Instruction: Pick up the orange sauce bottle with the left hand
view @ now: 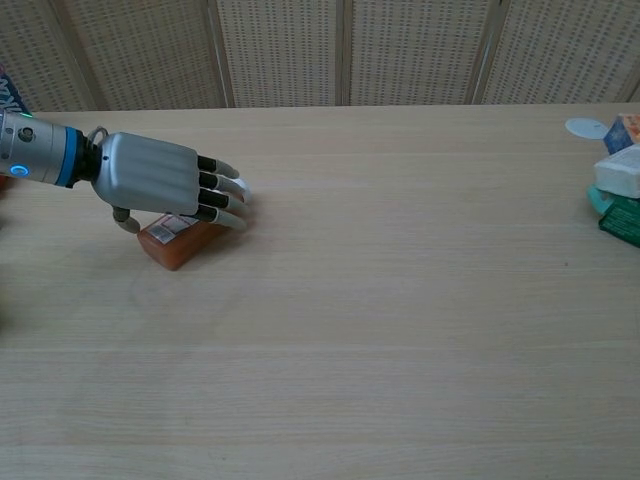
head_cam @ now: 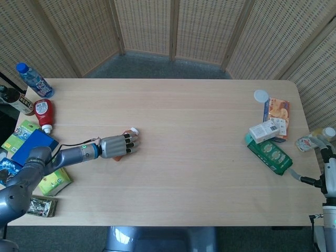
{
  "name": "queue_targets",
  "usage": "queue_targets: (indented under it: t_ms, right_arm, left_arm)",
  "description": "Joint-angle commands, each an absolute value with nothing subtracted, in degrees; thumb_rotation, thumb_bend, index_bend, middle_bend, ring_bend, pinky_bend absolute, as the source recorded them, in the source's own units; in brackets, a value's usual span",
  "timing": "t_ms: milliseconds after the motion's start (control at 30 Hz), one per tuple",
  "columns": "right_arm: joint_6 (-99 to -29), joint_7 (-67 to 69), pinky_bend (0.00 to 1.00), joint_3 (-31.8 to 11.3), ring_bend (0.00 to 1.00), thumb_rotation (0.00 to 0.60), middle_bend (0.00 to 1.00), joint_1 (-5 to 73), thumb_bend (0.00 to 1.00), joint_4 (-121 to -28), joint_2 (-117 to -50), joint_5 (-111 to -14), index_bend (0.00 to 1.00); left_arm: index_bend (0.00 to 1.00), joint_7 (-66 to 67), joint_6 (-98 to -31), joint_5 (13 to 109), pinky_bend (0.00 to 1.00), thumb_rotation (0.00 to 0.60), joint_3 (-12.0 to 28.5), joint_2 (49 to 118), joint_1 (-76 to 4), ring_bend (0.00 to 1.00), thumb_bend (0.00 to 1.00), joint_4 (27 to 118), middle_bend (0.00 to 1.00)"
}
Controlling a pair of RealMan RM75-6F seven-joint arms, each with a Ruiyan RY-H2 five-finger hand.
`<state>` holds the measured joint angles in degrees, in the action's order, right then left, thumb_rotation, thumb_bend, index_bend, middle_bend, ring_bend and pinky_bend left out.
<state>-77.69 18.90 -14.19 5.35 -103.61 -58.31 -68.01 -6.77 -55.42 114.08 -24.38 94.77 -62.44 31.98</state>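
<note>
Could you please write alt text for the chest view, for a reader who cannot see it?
The robot's left hand lies over an orange sauce bottle lying on its side on a pale wooden table, fingers draped over it. A few packages sit at the far right edge.

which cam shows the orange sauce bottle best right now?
Chest view. The orange sauce bottle lies on its side on the table, body and label showing below the left hand covering its top. In head view the hand hides nearly all of it: only the white cap and an orange sliver show.
</note>
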Motion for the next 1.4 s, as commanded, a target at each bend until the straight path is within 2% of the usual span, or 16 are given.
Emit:
queue_targets:
  t_ms: [33, 333, 433, 500, 533, 600, 700, 767, 1033, 1400]
  right_arm:
    - [-77.3, 19.2, 0.00, -14.2, 0.00, 0.600, 0.00, 5.4, 0.00, -103.5, -58.2, -67.9, 0.16]
    - [-76.9, 19.6, 0.00, -14.2, 0.00, 0.600, 0.00, 5.5, 0.00, -103.5, -58.1, -67.9, 0.16]
    - [-77.0, 19.6, 0.00, -14.2, 0.00, 0.600, 0.00, 5.5, 0.00, -103.5, -58.1, -67.9, 0.16]
    - [-77.1, 19.6, 0.00, -14.3, 0.00, 0.600, 0.00, 5.4, 0.00, -103.5, -58.1, -67.8, 0.16]
    - [-77.2, 19.6, 0.00, -14.3, 0.00, 0.600, 0.00, 5.4, 0.00, -103.5, -58.1, -67.8, 0.16]
    - [-77.1, 19.6, 0.00, -14.3, 0.00, 0.600, 0.00, 5.5, 0.00, -103.5, -58.1, -67.8, 0.16]
    - [-77.0, 19.5, 0.00, -14.2, 0.00, 0.600, 0.00, 5.5, 0.00, -103.5, -58.2, -67.8, 0.16]
    - [-77.1, 19.5, 0.00, -14.2, 0.00, 0.600, 0.00, 5.5, 0.00, -103.6, -58.1, -67.9, 0.16]
    - [-77.0, 19.8, 0.00, -14.1, 0.00, 0.600, 0.00, 5.4, 0.00, -103.8, -58.0, -68.1, 0.16]
    - [-77.3, 20.0, 0.00, -13.8, 0.00, 0.600, 0.00, 5.2, 0.00, -104.6, -57.7, -69.1, 0.16]
  left_arm:
    - [0.00, -7.0, -54.9, 114.3, 0.00, 0.600, -24.5, 95.5, -62.5, 0.00, 0.00, 31.1, 0.00]
    - [0.00, -6.9, -53.0, 114.3, 0.00, 0.600, -24.4, 97.8, -62.2, 0.00, 0.00, 29.0, 0.00]
    - [0.10, -5.9, -53.2, 114.3, 0.08, 0.600, -24.2, 98.4, -62.0, 0.00, 0.00, 28.8, 0.04]
    - [0.24, -5.6, -54.2, 114.3, 0.22, 0.600, -24.0, 98.8, -61.6, 0.05, 0.00, 28.5, 0.18]
    - [0.28, -5.5, -54.8, 114.3, 0.26, 0.600, -23.8, 98.9, -61.5, 0.08, 0.00, 28.2, 0.23]
    - [0.41, -5.2, -56.3, 114.3, 0.36, 0.600, -23.5, 99.3, -61.1, 0.21, 0.00, 27.7, 0.37]
    - [0.54, -4.5, -57.7, 114.2, 0.46, 0.600, -23.1, 99.7, -60.6, 0.33, 0.00, 26.5, 0.50]
    - [0.59, -4.4, -57.9, 114.1, 0.50, 0.600, -23.0, 99.9, -60.4, 0.37, 0.00, 26.1, 0.55]
    - [0.61, -3.6, -61.0, 112.9, 0.50, 0.600, -21.3, 98.4, -59.8, 0.38, 0.00, 26.8, 0.57]
    - [0.61, 0.9, -65.8, 109.4, 0.50, 0.600, -15.8, 89.6, -61.5, 0.38, 0.00, 35.7, 0.56]
